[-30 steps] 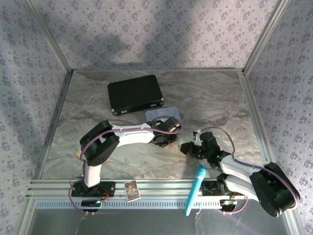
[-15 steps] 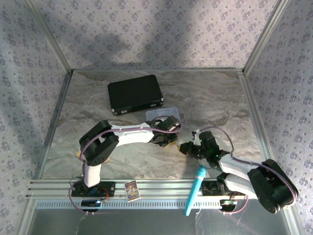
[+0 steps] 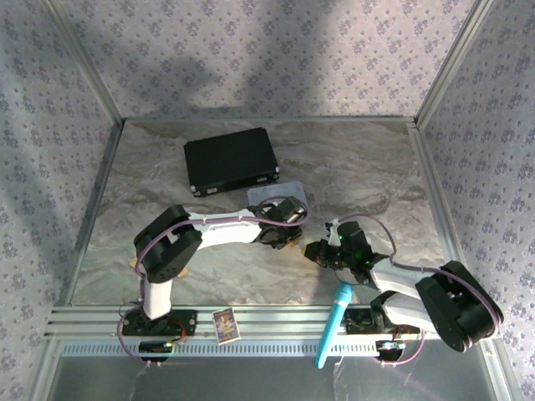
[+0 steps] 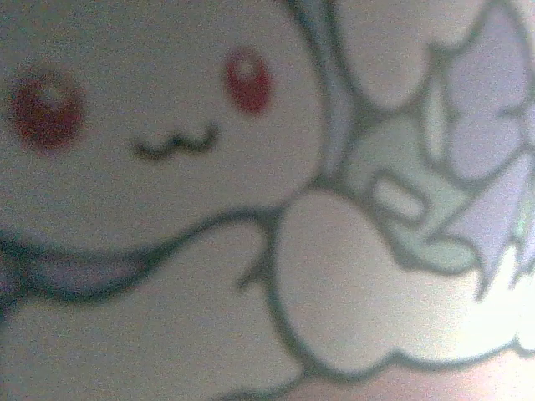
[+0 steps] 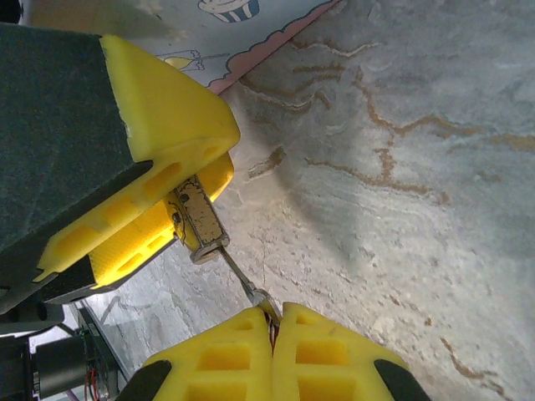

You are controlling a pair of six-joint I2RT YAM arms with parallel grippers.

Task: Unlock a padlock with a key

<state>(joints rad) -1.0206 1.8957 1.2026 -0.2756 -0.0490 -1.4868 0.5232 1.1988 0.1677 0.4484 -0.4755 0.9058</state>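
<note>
Right end effector (image 5: 273, 312), closed on key (image 5: 242, 280), meets padlock (image 5: 201, 224) clamped by left end effector (image 5: 185, 190) beside tin (image 5: 242, 17).

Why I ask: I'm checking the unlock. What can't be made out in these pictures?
- Shackle of the padlock: right wrist view, hidden inside the left pincer.
- Head of the key: right wrist view, buried in the shut right pincer.
- Left wrist view: blurred, too close to the tin.
- Top view: padlock and key too small to tell.
</note>
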